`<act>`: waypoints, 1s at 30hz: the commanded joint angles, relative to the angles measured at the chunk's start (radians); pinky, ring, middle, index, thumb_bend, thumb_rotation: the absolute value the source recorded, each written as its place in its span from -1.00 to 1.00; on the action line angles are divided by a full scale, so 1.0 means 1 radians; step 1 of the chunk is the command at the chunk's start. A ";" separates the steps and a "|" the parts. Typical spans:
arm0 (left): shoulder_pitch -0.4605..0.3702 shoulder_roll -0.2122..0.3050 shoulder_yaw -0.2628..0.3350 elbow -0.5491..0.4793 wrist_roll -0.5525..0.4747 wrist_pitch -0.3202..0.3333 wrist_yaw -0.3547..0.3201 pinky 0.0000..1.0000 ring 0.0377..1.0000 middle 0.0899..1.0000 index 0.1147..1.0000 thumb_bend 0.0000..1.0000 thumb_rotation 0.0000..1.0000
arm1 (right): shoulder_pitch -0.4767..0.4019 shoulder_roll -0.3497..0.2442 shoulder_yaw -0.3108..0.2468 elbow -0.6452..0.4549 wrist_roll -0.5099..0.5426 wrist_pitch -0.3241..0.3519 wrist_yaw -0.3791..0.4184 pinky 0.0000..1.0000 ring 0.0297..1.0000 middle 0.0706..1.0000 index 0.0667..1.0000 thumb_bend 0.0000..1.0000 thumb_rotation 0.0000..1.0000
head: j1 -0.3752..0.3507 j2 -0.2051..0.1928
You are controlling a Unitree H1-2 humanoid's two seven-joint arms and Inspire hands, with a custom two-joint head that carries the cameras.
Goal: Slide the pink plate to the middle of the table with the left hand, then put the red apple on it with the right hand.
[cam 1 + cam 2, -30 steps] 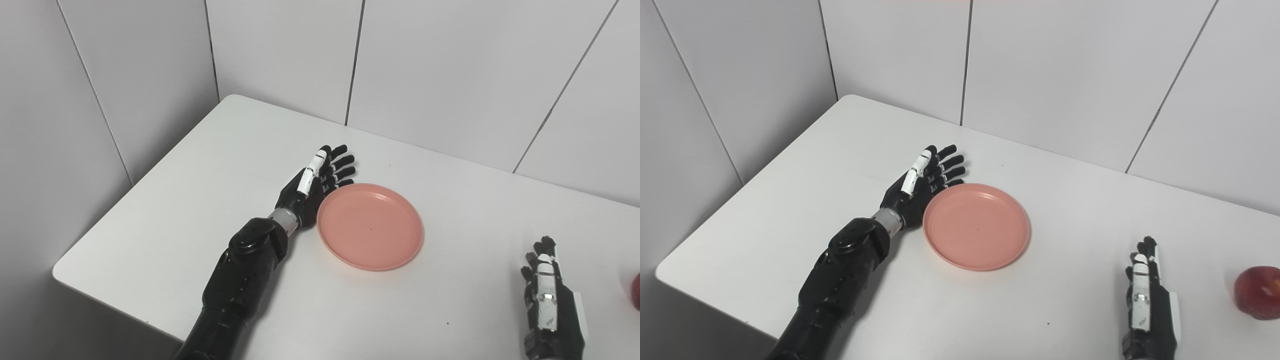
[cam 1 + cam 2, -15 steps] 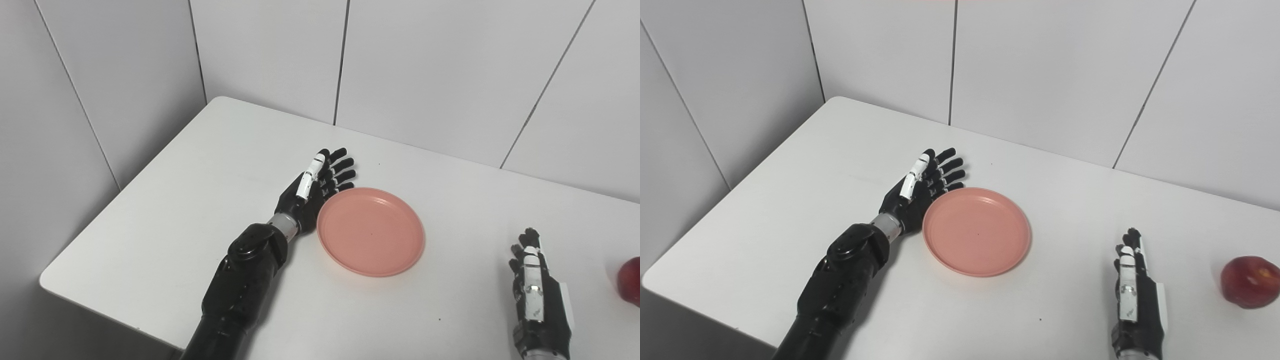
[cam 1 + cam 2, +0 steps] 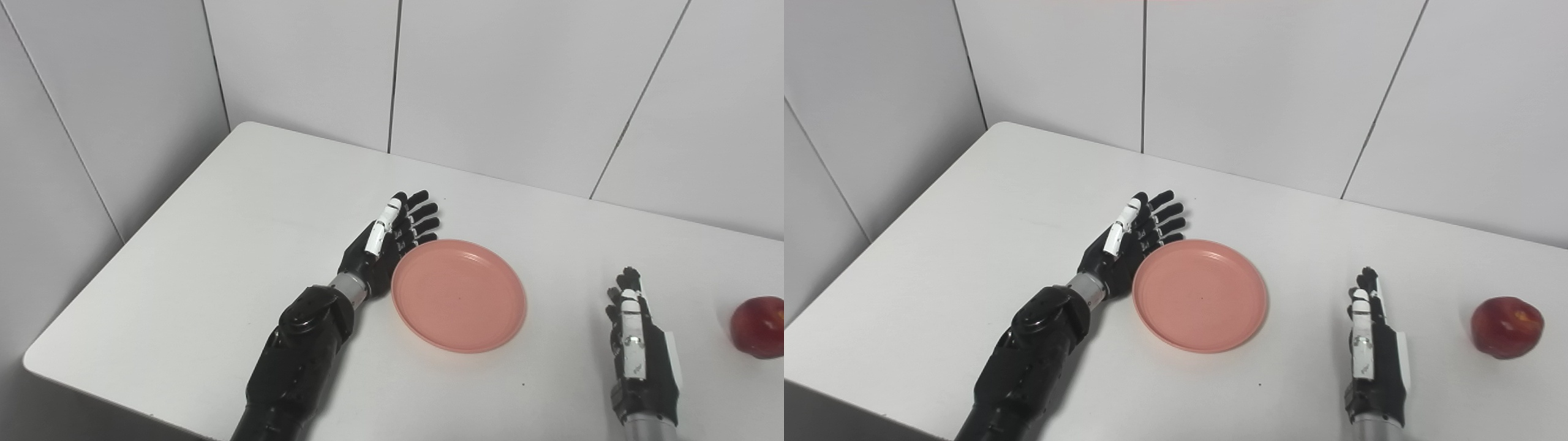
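I see a plain pink plate (image 3: 1200,296), a red apple (image 3: 1507,327) flecked yellow, black hands with white strips, a white worktop (image 3: 968,233), pale grey wall panels (image 3: 1262,79).

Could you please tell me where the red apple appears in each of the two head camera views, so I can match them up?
Left eye view: the red apple sits at the far right edge, right of the right hand.
Right eye view: the red apple lies further in from the right edge, with bare table beyond it.
Shared landmark: the pink plate near the middle.
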 commanded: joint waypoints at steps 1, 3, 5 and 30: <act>0.012 -0.013 -0.019 -0.005 0.017 0.031 0.007 0.81 0.82 0.82 0.78 -0.28 1.00 | -0.038 0.005 0.003 -0.030 -0.004 -0.037 -0.003 1.00 0.95 0.97 0.96 -0.76 1.00 | 0.000 0.000; 0.016 -0.021 -0.031 -0.007 0.025 0.032 0.009 0.80 0.81 0.81 0.78 -0.28 1.00 | -0.038 0.007 0.004 -0.033 -0.013 -0.034 -0.007 1.00 0.94 0.97 0.96 -0.74 1.00 | -0.005 0.005; 0.022 -0.025 -0.040 -0.007 0.033 0.030 0.009 0.80 0.81 0.81 0.77 -0.28 1.00 | -0.038 0.009 0.006 -0.034 -0.021 -0.035 -0.010 0.99 0.94 0.96 0.95 -0.74 1.00 | -0.014 0.008; 0.070 -0.051 -0.078 -0.078 0.013 0.057 -0.006 0.81 0.80 0.81 0.77 -0.26 1.00 | -0.046 0.030 0.018 -0.039 -0.077 -0.016 -0.021 0.88 0.90 0.94 0.93 -0.72 1.00 | -0.077 0.023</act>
